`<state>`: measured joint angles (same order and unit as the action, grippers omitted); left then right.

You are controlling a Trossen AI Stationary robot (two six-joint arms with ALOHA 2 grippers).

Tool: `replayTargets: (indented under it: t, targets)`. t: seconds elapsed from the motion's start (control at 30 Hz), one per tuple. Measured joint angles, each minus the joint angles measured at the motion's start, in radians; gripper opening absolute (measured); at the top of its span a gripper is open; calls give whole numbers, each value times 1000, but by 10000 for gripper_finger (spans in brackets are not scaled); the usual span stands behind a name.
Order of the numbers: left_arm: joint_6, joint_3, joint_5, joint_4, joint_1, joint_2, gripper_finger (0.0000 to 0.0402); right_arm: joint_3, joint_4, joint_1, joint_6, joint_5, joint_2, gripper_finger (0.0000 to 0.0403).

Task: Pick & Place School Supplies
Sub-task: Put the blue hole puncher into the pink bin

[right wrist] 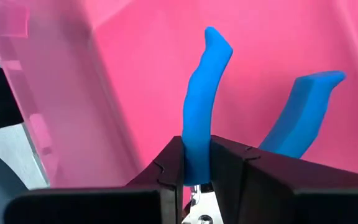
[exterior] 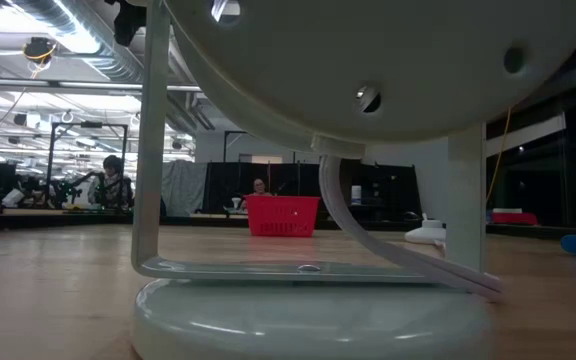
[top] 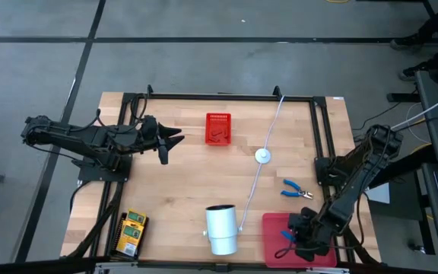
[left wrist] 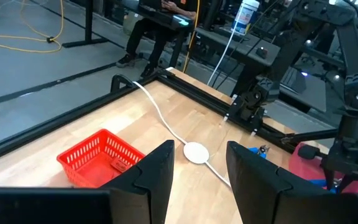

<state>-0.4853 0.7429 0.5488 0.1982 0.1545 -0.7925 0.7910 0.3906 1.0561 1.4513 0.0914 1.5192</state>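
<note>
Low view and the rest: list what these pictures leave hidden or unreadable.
- Low view: the white cylinder fills the upper middle and blocks part of the table; only a bit of the left gripper shows.
- Right wrist view: the right gripper is shut on one blue handle; the tool's jaws are hidden behind the fingers.
- High view: the print on the yellow-and-green boxes is too small to read.
- High view: what lies in the red basket cannot be told.

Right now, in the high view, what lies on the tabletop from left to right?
Yellow-green boxes → red basket → white cylinder → white disc → blue-handled tool → pink bin, where the right pincer grips a second blue tool.
</note>
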Motion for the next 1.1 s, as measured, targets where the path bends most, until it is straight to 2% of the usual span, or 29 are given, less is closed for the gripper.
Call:
replayTargets:
  t: [0.1,0.3,0.4,0.53,0.83,1.03,1.1]
  targets:
    - [-3,0,0,0,0,0,143,0,-7,0,4,16,0,64]
    - [-2,0,0,-1,0,0,143,0,-19,0,24,20,0,155]
    - [-2,0,0,-1,0,0,143,0,-57,0,26,17,0,169]
    - [-1,0,0,-1,0,0,143,2,-106,0,28,46,-2,167]
    - [1,0,3,0,0,0,143,108,-91,-46,-8,296,-22,153]
    - [0,0,2,-1,0,0,143,133,-68,-119,-47,673,-165,153]
    - [1,0,2,0,0,0,143,133,-27,-152,-81,746,-232,153]
